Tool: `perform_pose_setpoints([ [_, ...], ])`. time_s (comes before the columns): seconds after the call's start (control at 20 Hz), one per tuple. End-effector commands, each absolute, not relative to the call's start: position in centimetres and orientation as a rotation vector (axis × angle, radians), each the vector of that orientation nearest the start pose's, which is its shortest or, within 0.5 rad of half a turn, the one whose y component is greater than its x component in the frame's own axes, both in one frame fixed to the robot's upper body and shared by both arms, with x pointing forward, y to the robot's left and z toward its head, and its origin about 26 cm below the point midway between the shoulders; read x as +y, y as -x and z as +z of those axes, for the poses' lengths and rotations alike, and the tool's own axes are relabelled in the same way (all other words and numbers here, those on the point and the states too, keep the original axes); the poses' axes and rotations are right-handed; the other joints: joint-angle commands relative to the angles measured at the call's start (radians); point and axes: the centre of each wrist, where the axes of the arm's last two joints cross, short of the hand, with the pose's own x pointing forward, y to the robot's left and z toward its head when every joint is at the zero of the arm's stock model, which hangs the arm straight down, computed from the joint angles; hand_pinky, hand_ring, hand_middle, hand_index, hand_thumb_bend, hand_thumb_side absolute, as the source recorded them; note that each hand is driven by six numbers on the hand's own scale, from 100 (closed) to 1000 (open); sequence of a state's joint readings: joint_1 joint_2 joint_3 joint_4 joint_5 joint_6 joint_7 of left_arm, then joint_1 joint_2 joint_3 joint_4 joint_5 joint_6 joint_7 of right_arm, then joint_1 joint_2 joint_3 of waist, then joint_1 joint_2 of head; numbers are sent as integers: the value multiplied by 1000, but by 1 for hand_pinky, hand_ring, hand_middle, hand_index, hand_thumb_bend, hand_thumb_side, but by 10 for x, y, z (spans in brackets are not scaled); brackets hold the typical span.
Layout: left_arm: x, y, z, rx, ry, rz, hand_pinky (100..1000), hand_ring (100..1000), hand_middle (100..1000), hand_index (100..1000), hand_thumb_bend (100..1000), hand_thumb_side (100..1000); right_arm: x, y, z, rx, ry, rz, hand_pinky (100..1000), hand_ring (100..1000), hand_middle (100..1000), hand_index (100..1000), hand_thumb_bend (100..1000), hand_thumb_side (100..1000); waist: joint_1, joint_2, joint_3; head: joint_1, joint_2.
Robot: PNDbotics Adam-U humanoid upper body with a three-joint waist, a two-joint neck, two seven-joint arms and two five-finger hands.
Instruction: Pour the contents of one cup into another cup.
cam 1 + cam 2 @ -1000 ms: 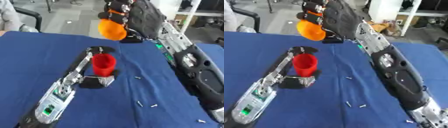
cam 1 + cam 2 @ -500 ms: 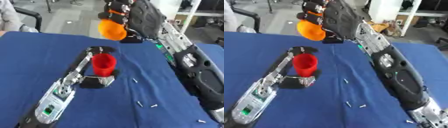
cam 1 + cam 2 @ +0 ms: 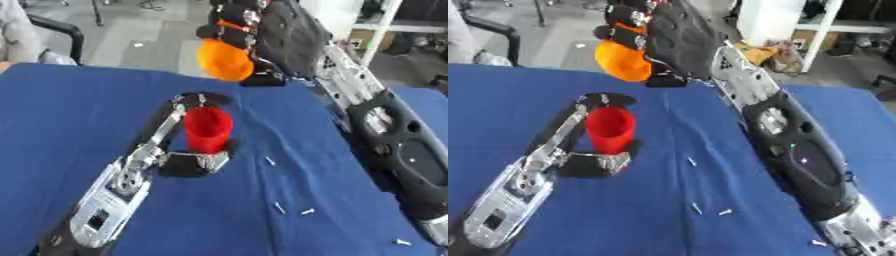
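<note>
A red cup is held upright above the blue table. My left hand is curled round its base, thumb and fingers on either side. Above and behind it my right hand is shut on an orange cup, which is tipped with its mouth down and toward the left, held in the air over the table's far edge. The inside of the red cup is visible from here.
Several small white bits lie scattered on the cloth to the right of the red cup. My right arm runs along the right side. Beyond the far edge are a chair and a shelf.
</note>
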State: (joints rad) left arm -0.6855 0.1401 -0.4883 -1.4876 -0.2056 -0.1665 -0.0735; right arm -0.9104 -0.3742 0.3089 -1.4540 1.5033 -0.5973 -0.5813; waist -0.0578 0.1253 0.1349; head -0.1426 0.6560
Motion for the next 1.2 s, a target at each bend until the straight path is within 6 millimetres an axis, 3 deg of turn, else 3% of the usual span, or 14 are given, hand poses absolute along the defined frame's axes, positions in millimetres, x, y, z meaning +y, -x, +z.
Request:
perform_pose_setpoints([
  [0.05, 75, -364, 166, -2237, 180, -1043, 209, 455, 505, 789, 124, 125, -168, -411, 276, 2062, -1102, -1190, 755, 665, 525, 684, 102, 259, 5, -16, -3, 0, -8],
  [0.7, 82, -368, 157, -2215, 124, -1046, 207, 455, 505, 790, 158, 142, -177, -416, 269, 2115, -1126, -1222, 726, 666, 496, 673, 131, 270, 9, -15, -8, 1, -7],
  [1.0, 100, -381, 124, -2151, -22, -1022, 209, 456, 505, 789, 221, 162, -183, -414, 265, 2199, -1108, -1220, 687, 667, 460, 656, 156, 278, 8, -13, -13, 2, -7],
  [1.05, 103, -384, 118, -2145, -45, -1014, 209, 456, 505, 789, 221, 162, -184, -413, 265, 2213, -1102, -1217, 682, 667, 455, 654, 142, 320, 8, -13, -13, 1, -7],
  [1.2, 118, -392, 99, -2121, -133, -979, 217, 460, 509, 791, 268, 184, -185, -410, 264, 2255, -1081, -1216, 672, 667, 445, 649, 163, 278, 7, -12, -14, 1, -7],
])
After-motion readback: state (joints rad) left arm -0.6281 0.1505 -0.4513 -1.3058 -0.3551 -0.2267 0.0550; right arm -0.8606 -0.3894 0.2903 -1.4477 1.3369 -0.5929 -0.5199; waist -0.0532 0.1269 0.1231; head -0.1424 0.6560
